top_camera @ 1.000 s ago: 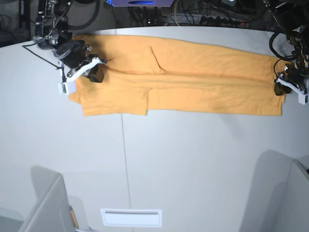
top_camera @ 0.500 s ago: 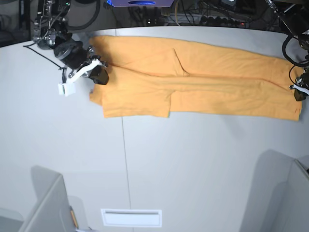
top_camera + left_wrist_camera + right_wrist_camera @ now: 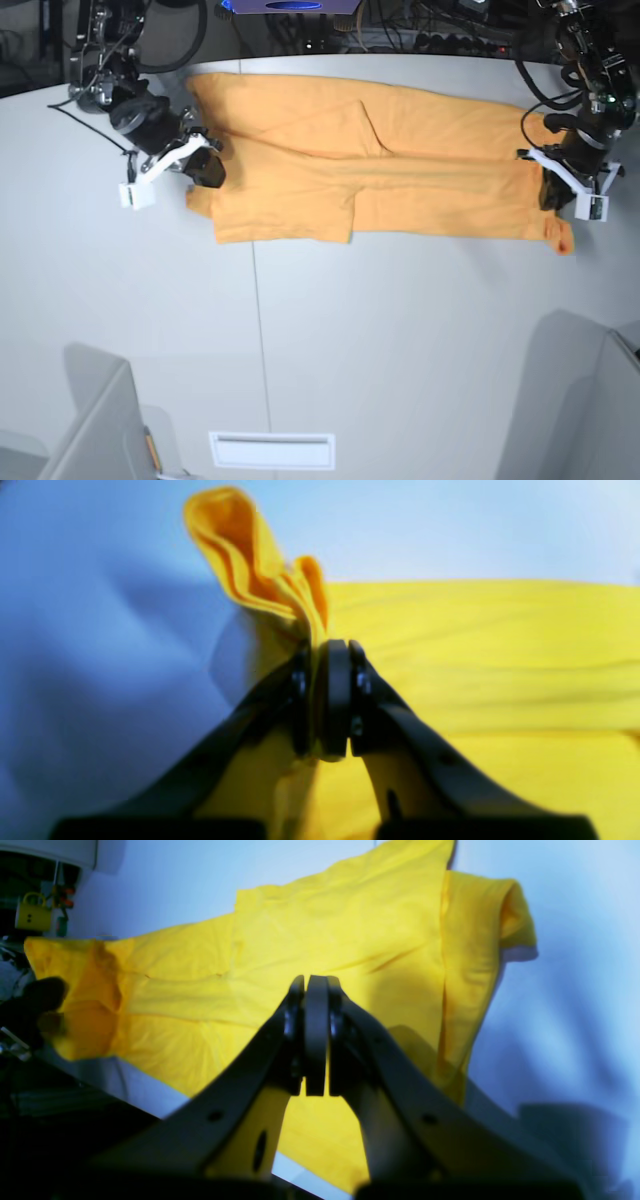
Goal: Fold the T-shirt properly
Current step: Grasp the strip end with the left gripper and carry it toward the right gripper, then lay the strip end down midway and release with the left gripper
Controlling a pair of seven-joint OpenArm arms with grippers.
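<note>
On my near side the pale grey tabletop (image 3: 400, 330) lies bare; beyond it the light orange-yellow cotton T-shirt (image 3: 400, 165) stretches lengthwise, my left gripper (image 3: 556, 187) clenched on its bunched end, my right gripper (image 3: 205, 165) shut and empty above the shirt near its opposite end.

T-shirt (image 3: 400, 170): plain light orange in base view, no print visible; reads saturated yellow in both wrist views, deeper orange inside the bunched fold (image 3: 250, 555). Table (image 3: 400, 340): plain pale grey-white; bluish cast in wrist views. Left gripper (image 3: 553, 192) and right gripper (image 3: 207, 166): black fingers, white brackets.
</note>
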